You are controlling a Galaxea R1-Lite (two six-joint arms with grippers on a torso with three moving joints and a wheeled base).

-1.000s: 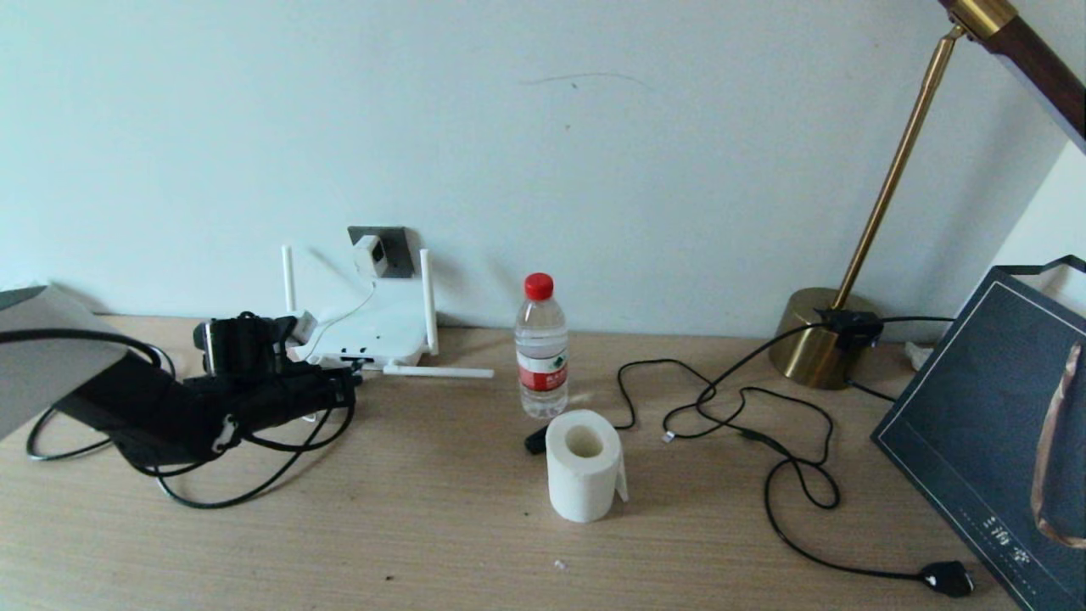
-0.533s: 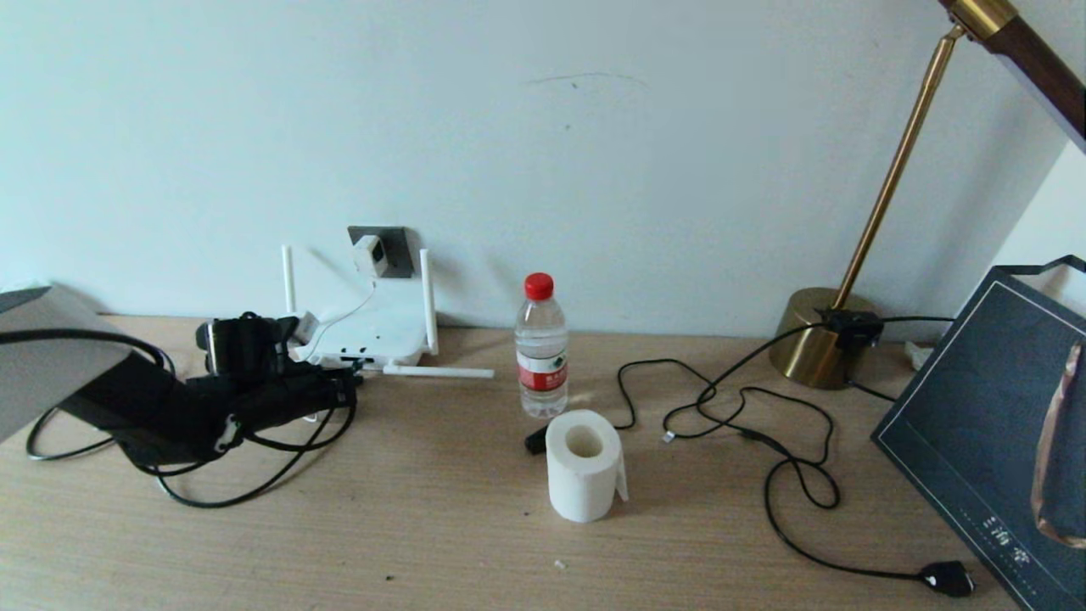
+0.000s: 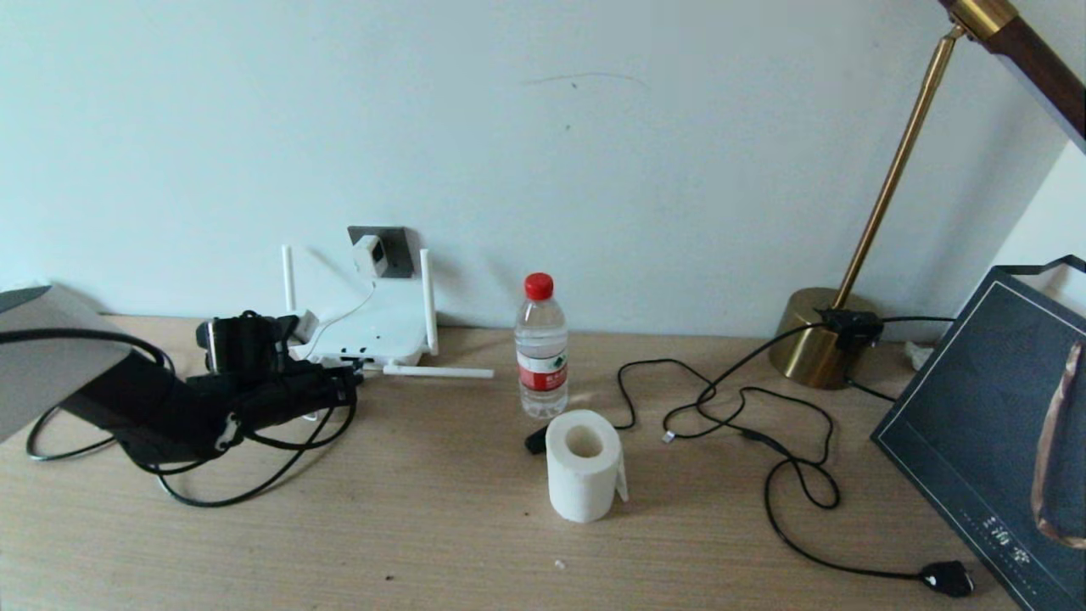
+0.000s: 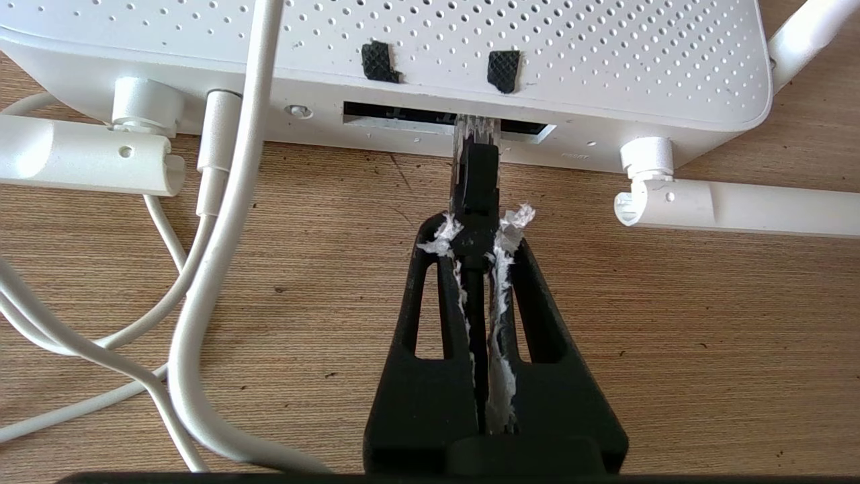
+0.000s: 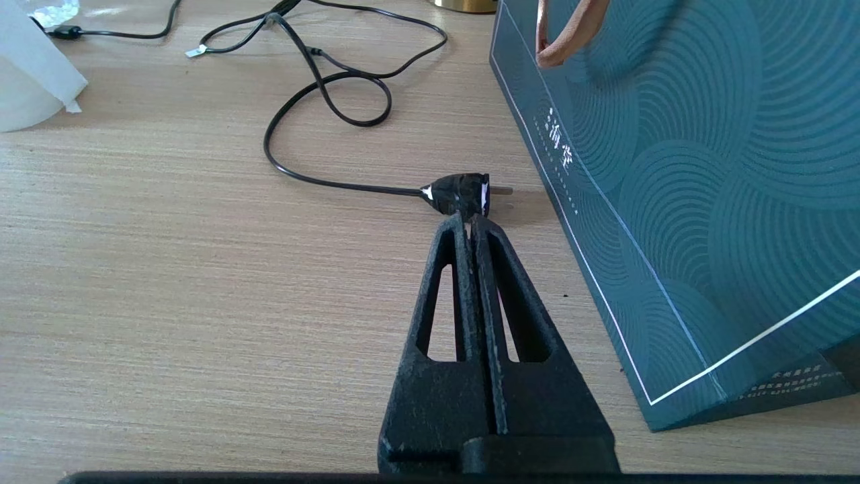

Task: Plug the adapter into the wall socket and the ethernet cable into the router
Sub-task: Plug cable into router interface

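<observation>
Left gripper (image 4: pixel 476 225) low over the wooden desk (image 3: pixel 441 526), at the front edge of the router (image 4: pixel 605 74); its two black fingers (image 4: pixel 430 296) clenched on the ethernet cable (image 4: pixel 478 181), frayed white padding squeezed out at the tips. Just ahead of the fingertips the cable's clear-tipped plug sits at the mouth of the dark port slot; how deep it has gone in I cannot tell. To either side of the gripper a white antenna (image 4: pixel 739 205) lies folded flat along the desk, and white cords (image 4: pixel 222 222) trail past on one side. Head view: the left gripper (image 3: pixel 344 386) meets the router (image 3: pixel 373 331) from the near side, black cable looped on the desk under the arm. Behind the router, on the wall, the adapter (image 3: pixel 371 254) sits in the wall socket (image 3: pixel 390 242), its thin white cord dropping to the router. Right gripper (image 5: pixel 470 218) well off to the other side of the desk, fingers pressed together and empty, tips just short of a black lamp plug (image 5: pixel 460 193) lying beside a dark teal paper bag (image 5: pixel 705 202).
</observation>
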